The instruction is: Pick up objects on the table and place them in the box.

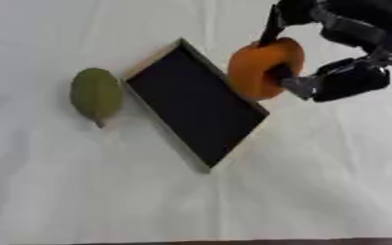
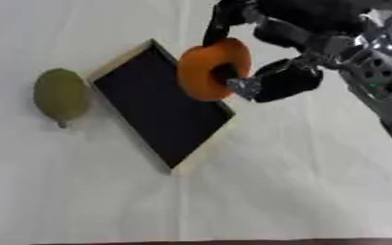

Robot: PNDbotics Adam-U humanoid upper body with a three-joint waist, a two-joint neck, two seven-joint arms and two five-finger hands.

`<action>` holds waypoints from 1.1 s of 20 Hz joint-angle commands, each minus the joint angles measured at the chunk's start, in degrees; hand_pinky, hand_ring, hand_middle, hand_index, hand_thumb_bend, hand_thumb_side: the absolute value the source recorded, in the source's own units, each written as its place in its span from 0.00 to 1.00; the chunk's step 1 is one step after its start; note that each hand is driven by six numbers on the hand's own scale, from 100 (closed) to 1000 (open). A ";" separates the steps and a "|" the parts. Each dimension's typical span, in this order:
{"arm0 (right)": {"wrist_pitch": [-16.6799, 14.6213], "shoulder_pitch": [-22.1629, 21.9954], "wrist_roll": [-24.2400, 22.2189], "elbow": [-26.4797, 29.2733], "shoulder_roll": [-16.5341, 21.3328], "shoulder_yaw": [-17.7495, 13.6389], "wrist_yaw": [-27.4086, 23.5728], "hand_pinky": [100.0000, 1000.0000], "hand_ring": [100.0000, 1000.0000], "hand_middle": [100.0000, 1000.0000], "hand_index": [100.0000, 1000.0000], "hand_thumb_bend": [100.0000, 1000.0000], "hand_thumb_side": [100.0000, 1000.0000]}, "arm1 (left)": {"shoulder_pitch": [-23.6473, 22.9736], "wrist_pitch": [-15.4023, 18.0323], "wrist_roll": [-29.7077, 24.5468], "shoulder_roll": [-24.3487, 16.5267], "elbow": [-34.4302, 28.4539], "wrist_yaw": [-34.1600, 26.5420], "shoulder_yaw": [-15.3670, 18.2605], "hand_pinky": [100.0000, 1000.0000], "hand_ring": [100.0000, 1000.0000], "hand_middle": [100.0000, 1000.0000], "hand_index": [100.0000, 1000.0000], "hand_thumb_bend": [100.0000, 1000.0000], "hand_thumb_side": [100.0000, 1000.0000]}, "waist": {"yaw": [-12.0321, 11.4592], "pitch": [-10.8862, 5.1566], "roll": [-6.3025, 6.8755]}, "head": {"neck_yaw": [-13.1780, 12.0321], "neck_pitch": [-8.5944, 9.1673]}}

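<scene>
My right hand (image 1: pixel 346 79) comes in from the upper right and is shut on an orange round fruit (image 1: pixel 262 67), held in the air over the right rim of the box. The box (image 1: pixel 191 103) is a shallow rectangular tray with a dark inside and pale rim, lying askew in the middle of the white table. Nothing lies inside it. A green oval fruit (image 1: pixel 95 94) with a small stem rests on the cloth just left of the box. My left hand shows in neither view.
A white cloth (image 1: pixel 299 191) covers the table, with open room in front of and to the right of the box. A dark strip of table edge (image 1: pixel 233 242) runs along the bottom.
</scene>
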State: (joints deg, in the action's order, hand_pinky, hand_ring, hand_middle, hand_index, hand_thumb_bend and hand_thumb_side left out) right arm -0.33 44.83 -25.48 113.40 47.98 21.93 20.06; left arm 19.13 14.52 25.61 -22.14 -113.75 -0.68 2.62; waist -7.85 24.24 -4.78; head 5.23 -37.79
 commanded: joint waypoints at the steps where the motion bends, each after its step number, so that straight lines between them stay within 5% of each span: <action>1: 1.01 1.07 -1.91 -0.86 -0.77 0.91 0.54 0.84 0.63 0.50 0.61 0.00 0.00 | 0.39 0.05 -0.27 -0.55 -0.84 -0.19 0.14 0.64 0.68 0.73 0.79 0.18 0.59 | -0.16 -1.43 0.12 | 0.24 -0.06; 14: -1.71 4.32 -4.09 -14.63 -8.46 7.14 6.59 0.84 0.67 0.54 0.64 0.00 0.00 | 0.36 -0.05 -0.55 -0.23 -0.84 -0.37 0.05 0.64 0.68 0.72 0.79 0.17 0.60 | -0.52 -1.20 0.08 | 0.60 0.09; 18: -3.39 4.45 -5.63 -17.58 -9.80 8.16 8.13 0.85 0.74 0.62 0.74 0.00 0.00 | 0.38 -0.12 -0.62 -0.18 -0.84 -0.38 0.06 0.64 0.68 0.72 0.79 0.17 0.60 | -0.59 -1.16 -0.01 | 0.55 0.12; 22: -6.28 4.08 -7.52 -17.88 -9.82 7.93 8.83 0.89 0.84 0.77 0.85 0.00 0.27 | 0.34 -0.21 -0.62 -0.15 -0.84 -0.39 0.08 0.64 0.68 0.73 0.79 0.17 0.60 | -0.51 -1.17 -0.06 | 0.45 0.12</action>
State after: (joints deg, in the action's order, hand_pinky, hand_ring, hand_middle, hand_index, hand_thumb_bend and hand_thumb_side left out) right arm -5.70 48.32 -32.56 95.35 37.48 30.56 28.30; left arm 19.13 14.29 25.11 -21.66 -113.75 -0.89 2.59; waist -8.40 24.25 -5.07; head 5.68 -37.78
